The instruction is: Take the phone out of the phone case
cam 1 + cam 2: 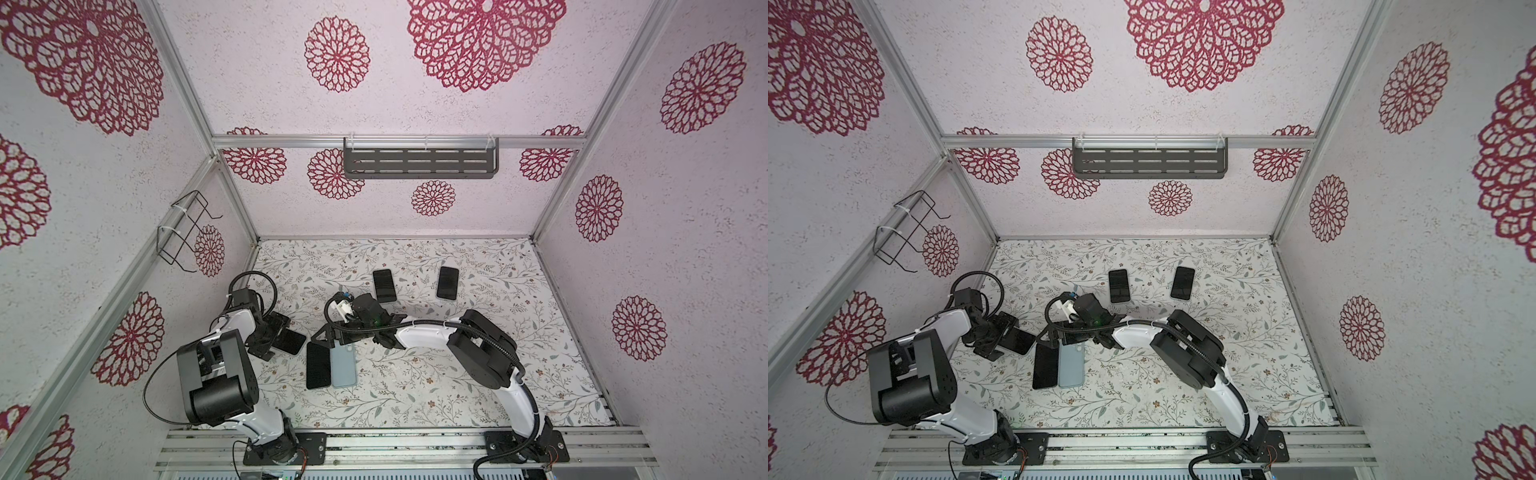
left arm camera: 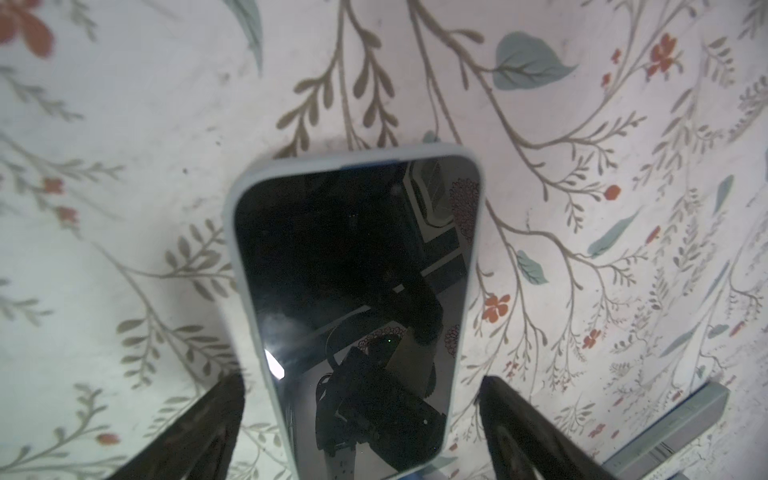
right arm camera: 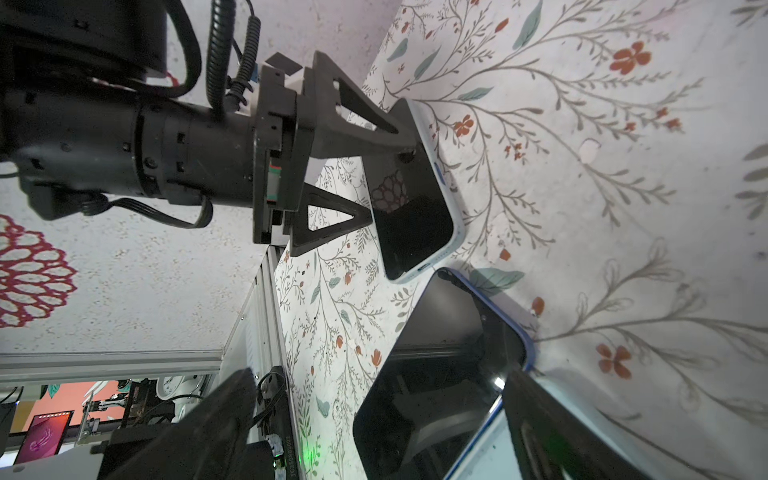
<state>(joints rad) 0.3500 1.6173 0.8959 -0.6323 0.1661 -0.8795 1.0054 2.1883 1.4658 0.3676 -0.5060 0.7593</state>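
work surface: floral-print mat (image 1: pixel 457 374) inside an enclosure of walls (image 1: pixel 685 208) printed with red rosettes. in both top views the left gripper (image 1: pixel 278 338) sits left of centre, jaws spread wide, straddling the cased phone (image 1: pixel 292 343) with a gap on each side. the phone lies screen up in its pale case (image 2: pixel 243 216). the right gripper (image 1: pixel 332 338), jaws wide and holding nothing, hangs over the upper ends of a bare black phone (image 1: pixel 318 365) and a pale blue slab (image 1: pixel 344 365), which lie side by side. two more phones (image 1: pixel 384 285) lie at upper centre.
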